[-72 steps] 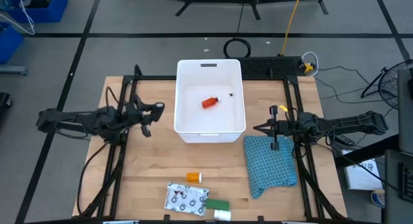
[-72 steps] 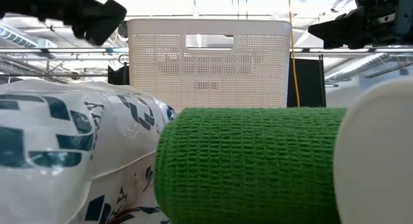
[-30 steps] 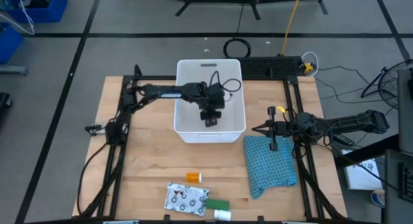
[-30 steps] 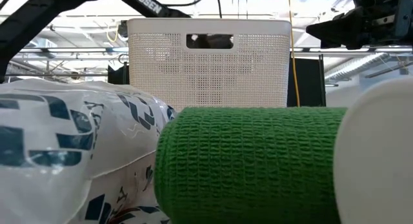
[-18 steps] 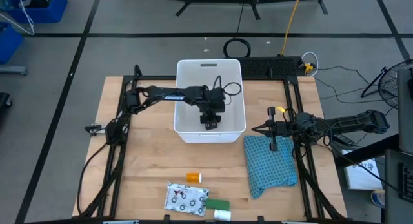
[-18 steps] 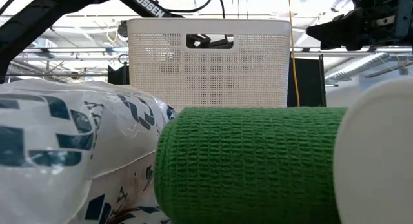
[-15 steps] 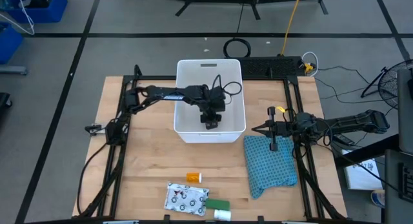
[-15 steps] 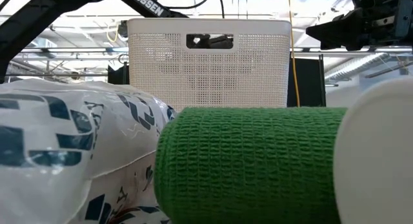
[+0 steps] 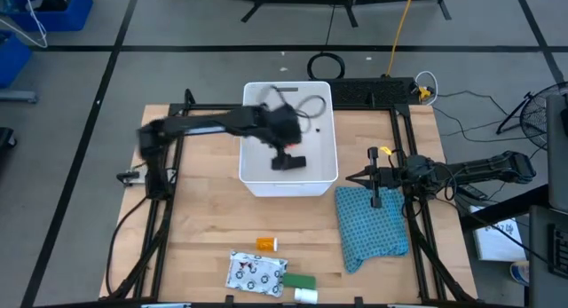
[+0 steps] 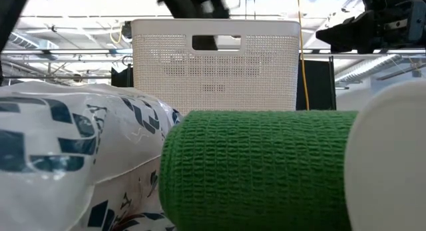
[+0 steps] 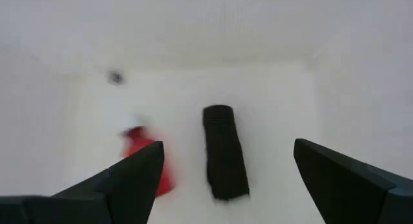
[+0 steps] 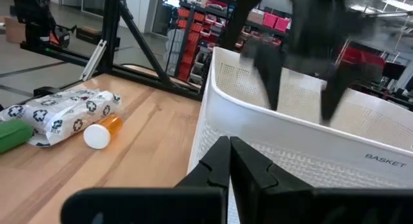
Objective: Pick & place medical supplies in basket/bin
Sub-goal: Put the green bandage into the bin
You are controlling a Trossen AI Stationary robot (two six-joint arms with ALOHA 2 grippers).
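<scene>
The white basket [image 9: 288, 187] stands at the table's far middle. On its floor lie a black block [image 11: 225, 161] and, beside it, a red tube [image 11: 143, 158]. My left gripper [image 11: 228, 145] hangs open above them, blurred, over the basket [image 12: 303, 140]; its two fingers [image 12: 271, 75] stand apart. My right gripper [image 12: 229, 153] is shut and holds nothing, above the far edge of the blue cloth [image 9: 373, 226]. An orange bottle [image 9: 267, 244], a printed white packet [image 9: 253, 272], a green block [image 9: 300, 281] and a small white bottle [image 9: 306, 295] lie at the near edge.
The black frame rails [image 9: 404, 166] flank the basket on both sides. Bare wood lies between the basket and the near-edge items. In the low view the green block [image 10: 259, 168], the packet [image 10: 73, 158] and the white bottle [image 10: 393, 158] fill the foreground.
My left gripper has come down and across from the table's left side to over the basket, blurred with motion. The black block lies on the basket floor beside the red tube, with nothing touching it.
</scene>
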